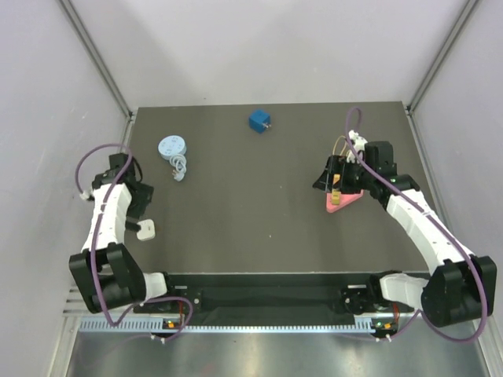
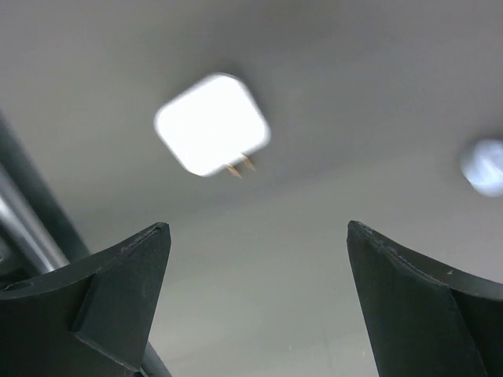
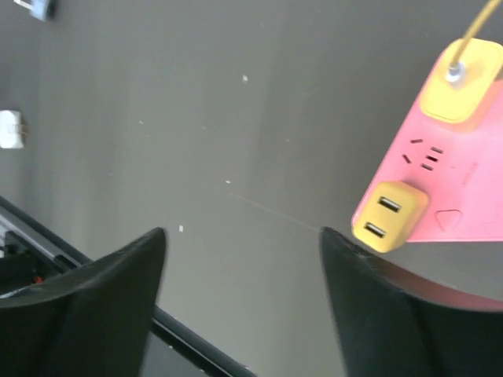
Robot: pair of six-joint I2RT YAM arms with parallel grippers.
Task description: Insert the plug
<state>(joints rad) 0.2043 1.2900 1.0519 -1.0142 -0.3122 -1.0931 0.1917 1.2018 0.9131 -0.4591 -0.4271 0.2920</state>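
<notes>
**Both my grippers released; white plug just beyond the left one**

In my left wrist view, my left gripper (image 2: 258,229) is spread wide and holds nothing, its two dark fingers (image 2: 118,298) filling the lower corners of the frame. Past the gap, up and left of centre, the white plug (image 2: 212,124) lies on the grey table (image 2: 330,94). It is apart from both fingers, and its two metal prongs point toward the lower right. The pale plug of a reel's cord blurs at the right edge.

In my right wrist view, my right gripper (image 3: 244,233) is likewise released and empty. The pink power strip (image 3: 444,177) lies at the right of the frame, its near edge running behind my right-hand finger (image 3: 377,314); I cannot tell whether they touch. A yellow USB adapter (image 3: 389,216) sits on the strip's near end, and a yellow plug (image 3: 460,78) with a cable sits at the far end. Free sockets show between them.

From above, the white plug lies at lower left beside my left gripper, well apart from the strip at right. A blue cube (image 1: 260,121) rests at top centre.
</notes>
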